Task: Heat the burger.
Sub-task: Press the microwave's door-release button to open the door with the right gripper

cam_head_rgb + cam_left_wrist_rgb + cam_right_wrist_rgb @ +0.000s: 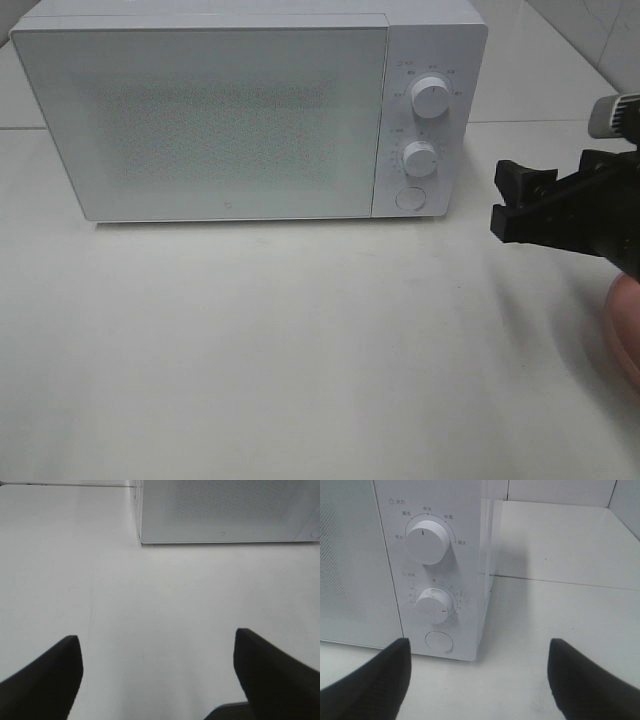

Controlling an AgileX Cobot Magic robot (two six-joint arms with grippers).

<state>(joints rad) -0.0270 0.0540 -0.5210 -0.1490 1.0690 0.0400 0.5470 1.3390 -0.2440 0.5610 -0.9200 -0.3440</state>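
The right gripper [507, 200] hangs at the middle right of the high view, black, its jaws spread wide with nothing between them. In its wrist view the right gripper [480, 680] shows two dark fingers [370, 685] well apart, framing the control panel of the microwave [440, 570]. The gripper points at that panel from just beside it and does not touch it.

The panel carries an upper knob [431, 97], a lower knob [420, 158] and a round button [409, 198] beneath them. The white microwave [220, 120] fills the upper left and centre of the high view, and its door [200, 115] is shut.

Below the right arm, at the lower right edge, a sliver of a pink plate [628, 330] shows on the white table [300, 350].

The left gripper [157, 675] appears only in its own wrist view: jaws wide apart, empty, above bare table, with the microwave's lower corner [150, 537] ahead.

The burger shows in no view, so neither its look nor its place can be told.
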